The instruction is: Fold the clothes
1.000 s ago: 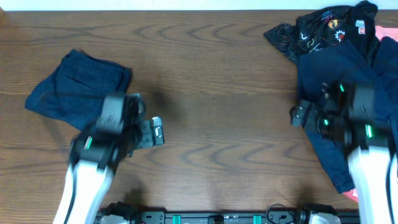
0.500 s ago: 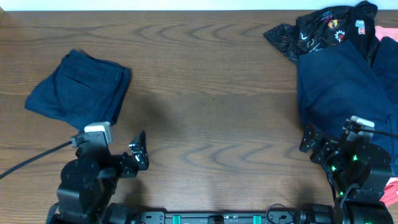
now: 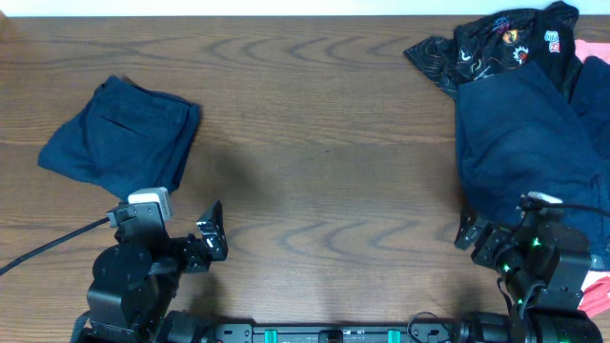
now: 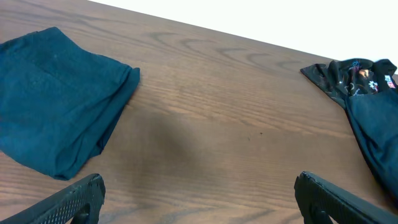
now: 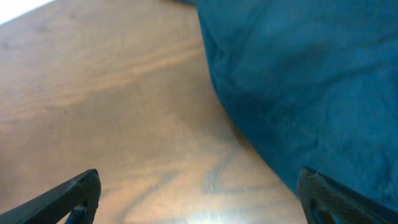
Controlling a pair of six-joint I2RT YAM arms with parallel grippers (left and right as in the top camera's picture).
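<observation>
Start at the near edge: your left gripper (image 3: 212, 233) sits at about 7 o'clock and your right gripper (image 3: 470, 230) at about 5 o'clock. Both are spread wide with nothing between the fingers, as each wrist view shows.

One garment looks done, so the step in hand is likely fetching the next piece. Just beyond the right gripper lies the loose navy garment (image 3: 515, 143), on the desk (image 3: 324, 191) at 3 o'clock. Its near hem is almost at your fingers. Its long axis runs from 6 toward 12 o'clock, with the far end tucked against the rest of the pile.

To do this well:
- Pinch one layer only at the near left edge, low to the wood.
- Drag it toward the bare centre before you lift, so the garments touching it are not carried along.
- Bring the left gripper across to take a second corner, so the cloth spreads flat.

Farther off, at 10 o'clock, the folded navy bundle (image 3: 119, 138) rests flat, roughly square and turned a little, with its folded edge facing 3 o'clock. Farthest, at 1 o'clock, lie the black printed garment (image 3: 496, 43) and a pink one (image 3: 586, 48); leave both.
</observation>
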